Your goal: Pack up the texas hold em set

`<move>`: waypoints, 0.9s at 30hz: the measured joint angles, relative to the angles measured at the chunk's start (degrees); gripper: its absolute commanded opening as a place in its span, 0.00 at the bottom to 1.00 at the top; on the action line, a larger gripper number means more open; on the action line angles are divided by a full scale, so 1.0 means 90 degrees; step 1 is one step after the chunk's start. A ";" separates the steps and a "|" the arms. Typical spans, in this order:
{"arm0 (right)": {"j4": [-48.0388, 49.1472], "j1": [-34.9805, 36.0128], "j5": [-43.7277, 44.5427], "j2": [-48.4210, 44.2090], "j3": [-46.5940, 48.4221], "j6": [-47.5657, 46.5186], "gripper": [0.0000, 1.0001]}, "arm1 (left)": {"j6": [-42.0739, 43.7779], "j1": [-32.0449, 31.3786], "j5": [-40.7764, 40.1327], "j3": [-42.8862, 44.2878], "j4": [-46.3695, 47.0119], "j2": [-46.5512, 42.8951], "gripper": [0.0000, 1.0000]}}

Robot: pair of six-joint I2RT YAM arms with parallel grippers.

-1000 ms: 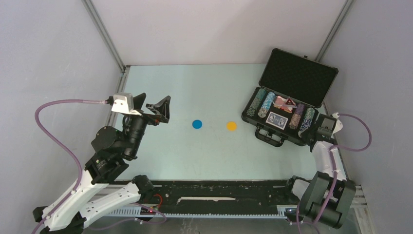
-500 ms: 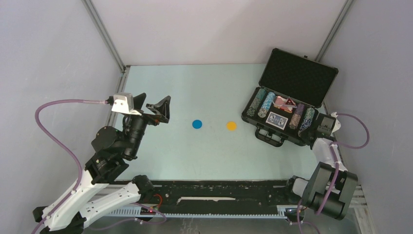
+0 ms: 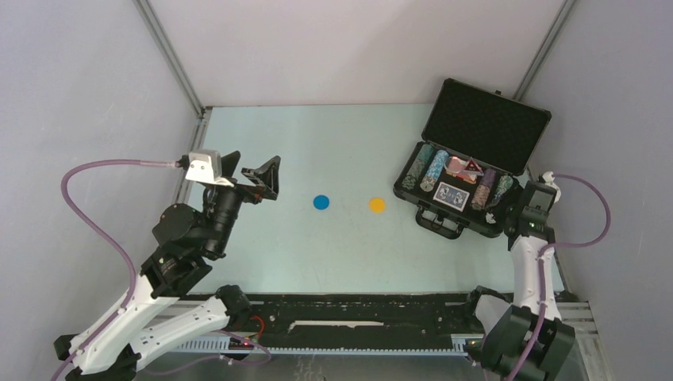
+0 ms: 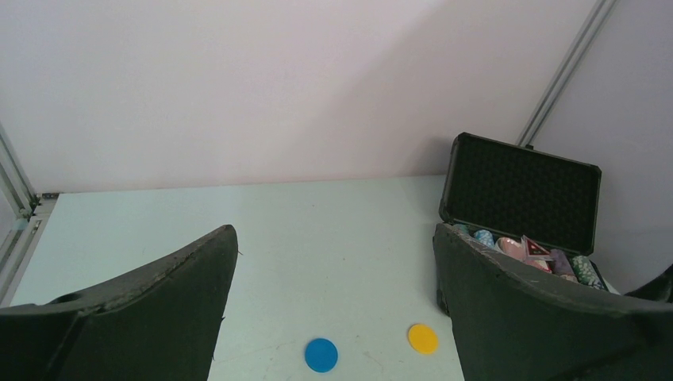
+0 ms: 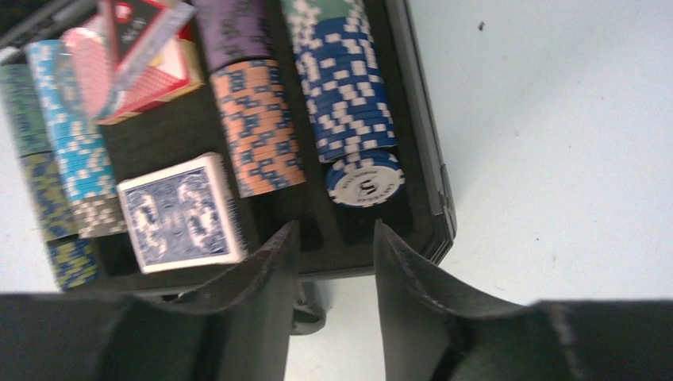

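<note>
The case [image 3: 486,125] is being kept open on the worktop [image 3: 317,143], with its foam-lined lid being propped upright at its far side. Inside it, rows of striped chips [image 3: 435,171] are being held on edge in the foam channels, two rows at the case's left and two at its right. Between those rows the blue deck [image 3: 451,194] is being carried pattern up at the case's near side. The red deck [image 3: 459,165] is being carried at its far side, and the red triangle [image 3: 471,166] is being borne tilted over it. At the near end of the case's rightmost row, one white chip [image 5: 365,178] is being shown facing outward, touching the blue-and-white chips behind it.

Outside the case, to its left, two discs are being left flat on the worktop and apart from each other. The yellow disc [image 3: 377,205] is nearer the case and the blue disc [image 3: 321,202] is farther from it.

The right tool [image 5: 333,230] is being held at the case's near right corner, over its front rim, with its jaws being kept moderately apart and nothing between them. The left tool [image 3: 251,168] is being held well to the left of the case, beyond both discs and above the worktop, with its jaws being spread wide and empty.
</note>
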 measured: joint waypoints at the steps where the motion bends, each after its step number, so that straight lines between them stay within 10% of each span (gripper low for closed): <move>1: -0.0056 0.0068 -0.0046 -0.0095 0.0073 -0.0053 0.93 | 0.0000 0.0000 0.0000 0.0000 0.0000 0.0019 0.98; 14: 0.0017 0.4911 -0.0755 0.2072 0.2127 -0.1236 1.00 | 0.0010 0.0000 -0.0019 0.0000 0.0000 0.0228 0.98; 27: -0.1287 0.6319 0.0002 0.5697 0.4432 -0.1552 1.00 | 0.0015 0.0000 -0.0036 0.0000 0.0000 0.0270 0.99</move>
